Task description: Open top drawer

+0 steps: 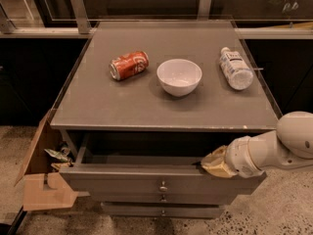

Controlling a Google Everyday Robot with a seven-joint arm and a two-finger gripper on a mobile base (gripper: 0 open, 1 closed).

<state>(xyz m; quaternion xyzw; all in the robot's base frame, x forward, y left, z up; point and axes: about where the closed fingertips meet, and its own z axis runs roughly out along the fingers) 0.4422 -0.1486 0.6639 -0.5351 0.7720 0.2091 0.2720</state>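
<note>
The top drawer (117,180) and tabletop (122,102) were plain grey, the soda can (129,65) red, the bowl (179,76) white; the tan gripper (209,164) sat at the drawer's front edge, right side.

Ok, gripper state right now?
Gripper: at the right end of the pulled-out top drawer's front edge; open or closed cannot be told.

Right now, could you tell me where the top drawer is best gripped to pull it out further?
Take the top drawer by its small round knob at centre, coming straight from the front: it protrudes. The gripper sits at the front's upper edge, right of centre.
</note>
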